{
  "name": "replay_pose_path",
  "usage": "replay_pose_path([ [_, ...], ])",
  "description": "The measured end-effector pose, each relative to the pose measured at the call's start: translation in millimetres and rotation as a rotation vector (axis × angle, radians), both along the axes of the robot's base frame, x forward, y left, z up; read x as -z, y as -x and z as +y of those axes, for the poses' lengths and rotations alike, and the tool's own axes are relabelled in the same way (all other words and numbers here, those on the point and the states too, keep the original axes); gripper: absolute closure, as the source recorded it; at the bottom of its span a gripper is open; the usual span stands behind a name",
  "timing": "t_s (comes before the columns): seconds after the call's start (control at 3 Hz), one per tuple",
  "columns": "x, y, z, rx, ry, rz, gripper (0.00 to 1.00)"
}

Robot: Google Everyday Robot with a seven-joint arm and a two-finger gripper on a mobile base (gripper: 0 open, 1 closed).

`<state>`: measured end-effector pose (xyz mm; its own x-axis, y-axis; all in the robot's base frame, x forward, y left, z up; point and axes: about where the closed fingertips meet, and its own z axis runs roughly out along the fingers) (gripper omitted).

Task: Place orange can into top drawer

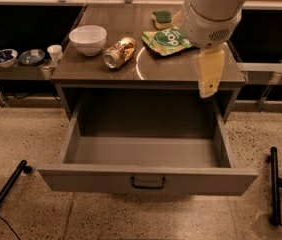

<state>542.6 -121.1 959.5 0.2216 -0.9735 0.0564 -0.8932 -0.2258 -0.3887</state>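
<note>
The orange can (119, 52) lies on its side on the tabletop, between the white bowl and the green bag. The top drawer (146, 176) is pulled fully out below the tabletop and its inside is bare; its dark handle (148, 183) sits at the centre of the front panel. My gripper (210, 74) hangs from the big white arm over the right front part of the tabletop, pointing down, well to the right of the can and holding nothing that I can see.
A white bowl (87, 39) stands left of the can. A green snack bag (169, 39) and a sponge (161, 18) lie at the back right. Small bowls and a cup (54, 52) sit on a low shelf at the left. Black stand legs (274, 185) flank the drawer.
</note>
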Motion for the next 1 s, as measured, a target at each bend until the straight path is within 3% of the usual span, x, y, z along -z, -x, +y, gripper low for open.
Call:
replay_pose_path([
  [0.33, 15.8, -55.1, 44.4, -0.251, 0.096, -0.065, 0.0],
  [0.67, 15.4, -53.5, 43.5, -0.263, 0.102, -0.064, 0.0],
  [1.0, 18.0, -75.6, 52.1, -0.307, 0.128, -0.069, 0.0],
])
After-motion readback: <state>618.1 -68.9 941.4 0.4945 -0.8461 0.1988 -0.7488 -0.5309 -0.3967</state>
